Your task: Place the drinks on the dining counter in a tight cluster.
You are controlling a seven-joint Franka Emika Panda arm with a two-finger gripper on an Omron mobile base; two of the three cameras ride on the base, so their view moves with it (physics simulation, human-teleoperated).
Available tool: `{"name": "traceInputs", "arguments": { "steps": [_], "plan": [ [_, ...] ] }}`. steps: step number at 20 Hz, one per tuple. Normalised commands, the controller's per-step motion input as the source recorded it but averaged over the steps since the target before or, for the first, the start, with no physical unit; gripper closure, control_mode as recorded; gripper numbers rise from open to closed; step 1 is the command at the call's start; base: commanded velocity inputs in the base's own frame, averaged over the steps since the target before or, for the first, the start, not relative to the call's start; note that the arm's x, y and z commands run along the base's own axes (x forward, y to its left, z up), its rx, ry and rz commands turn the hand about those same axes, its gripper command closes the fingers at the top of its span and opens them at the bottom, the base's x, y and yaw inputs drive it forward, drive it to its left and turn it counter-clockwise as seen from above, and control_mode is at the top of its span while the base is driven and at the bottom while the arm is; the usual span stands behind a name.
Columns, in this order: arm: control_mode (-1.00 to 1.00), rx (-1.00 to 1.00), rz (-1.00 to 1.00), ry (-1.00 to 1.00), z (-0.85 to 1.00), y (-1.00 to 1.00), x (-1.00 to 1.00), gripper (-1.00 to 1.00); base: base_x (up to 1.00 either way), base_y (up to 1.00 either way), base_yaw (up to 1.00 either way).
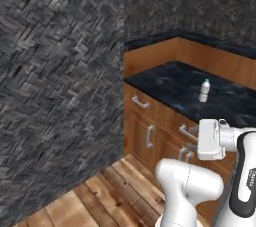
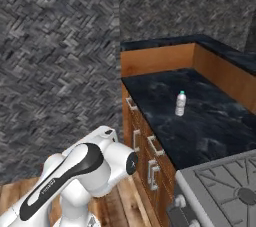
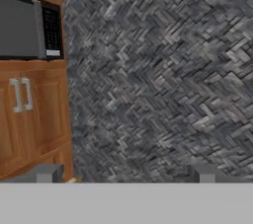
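Clear bottle with light-blue cap [image 1: 204, 91] stands upright on the black marble counter [image 1: 170, 86], right of centre in the left base view and centre-right in the right base view [image 2: 180, 103], well apart from the stove [image 2: 225, 186] at lower right. Gripper [image 3: 123, 173] at the bottom of the hand view: jaws spread wide, nothing between them, facing a grey herringbone wall [image 3: 163, 70]; microwave [image 3: 29, 28] upper left.

Wide-apart fingers [image 3: 47, 173] face a herringbone wall [image 3: 158, 80], beside a microwave [image 3: 27, 28] above wood cabinets [image 3: 29, 114]
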Motion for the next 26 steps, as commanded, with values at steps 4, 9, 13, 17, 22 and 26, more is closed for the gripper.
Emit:
{"name": "traceInputs", "arguments": {
  "steps": [4,9,13,17,22,26],
  "plan": [
    [1.0,0.0,0.0,0.0,0.0,0.0,0.0,-1.0,0.69,0.38,-0.43],
    [1.0,0.0,0.0,0.0,0.0,0.0,0.0,-1.0,0.64,0.38,-0.48],
    [1.0,0.0,0.0,0.0,0.0,0.0,0.0,-1.0,0.56,0.35,-0.57],
    [1.0,0.0,0.0,0.0,0.0,0.0,0.0,-1.0,0.47,0.33,-0.66],
    [1.0,0.0,0.0,0.0,0.0,0.0,0.0,-1.0,0.47,0.33,-0.65],
    [1.0,0.0,0.0,0.0,0.0,0.0,0.0,-1.0,0.55,0.41,-0.49]
  ]
}}
